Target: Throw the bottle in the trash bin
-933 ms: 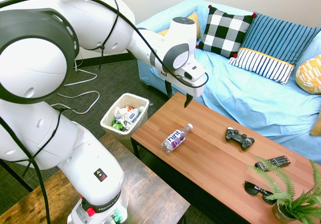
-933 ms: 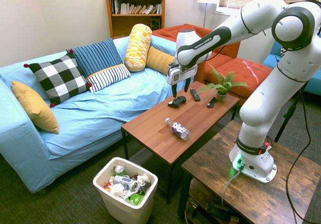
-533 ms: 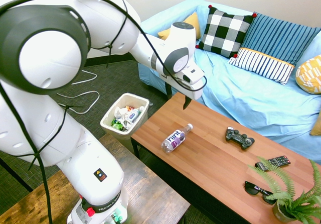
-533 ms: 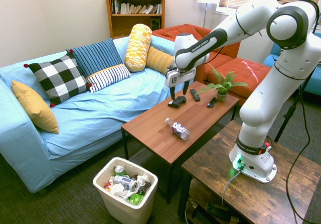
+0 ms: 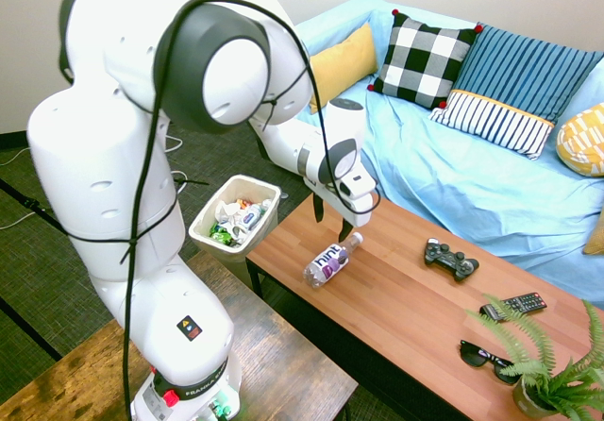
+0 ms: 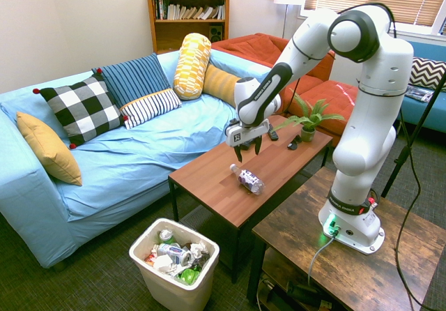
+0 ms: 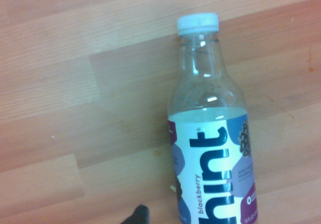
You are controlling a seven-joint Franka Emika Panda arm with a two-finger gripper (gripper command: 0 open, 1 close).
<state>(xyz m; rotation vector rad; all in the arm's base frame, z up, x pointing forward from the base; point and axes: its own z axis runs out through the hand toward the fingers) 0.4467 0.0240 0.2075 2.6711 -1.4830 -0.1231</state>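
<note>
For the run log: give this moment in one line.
claw: open, above bottle | bottle: lying on coffee table, ungrasped | trash bin: on floor

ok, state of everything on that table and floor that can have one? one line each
Small clear plastic bottle with white cap: capped, lying on its side on the wooden coffee table, not held.
Off-white rectangular plastic trash bin: upright, lidless, partly filled with wrappers.
End effector: open, pointing down, above the bottle's cap end.
Black sunglasses: folded, lying on the table.
</note>
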